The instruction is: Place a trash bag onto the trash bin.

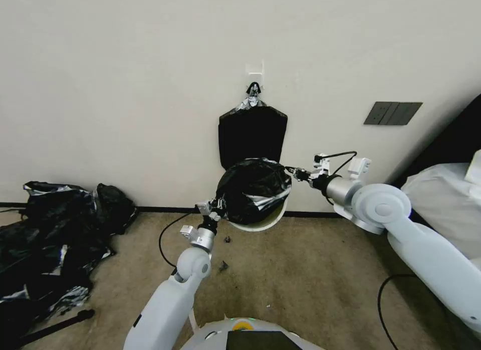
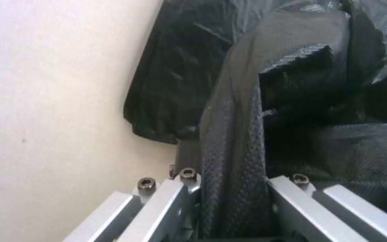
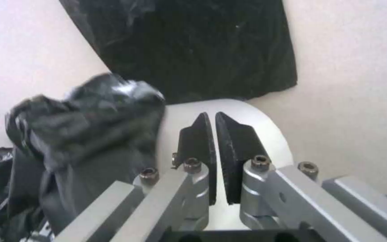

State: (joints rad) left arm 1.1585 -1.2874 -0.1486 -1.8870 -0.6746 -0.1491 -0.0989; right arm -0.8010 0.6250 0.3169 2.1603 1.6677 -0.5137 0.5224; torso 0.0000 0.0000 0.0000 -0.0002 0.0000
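Trash bag [image 1: 253,189] sits bunched on top of the trash bin [image 1: 265,220] by the wall. Left gripper [image 1: 216,205] is pinching its edge; right gripper [image 1: 292,171] is closed on nothing just beside it.

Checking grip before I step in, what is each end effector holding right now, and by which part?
Left end effector pinches the trash bag at its left lower edge. Right end effector is shut on nothing, beside the bag.

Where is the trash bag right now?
In the head view, the trash bag sits bunched over the trash bin by the wall, below the hanging black bundle, with the left gripper clamped on its edge.
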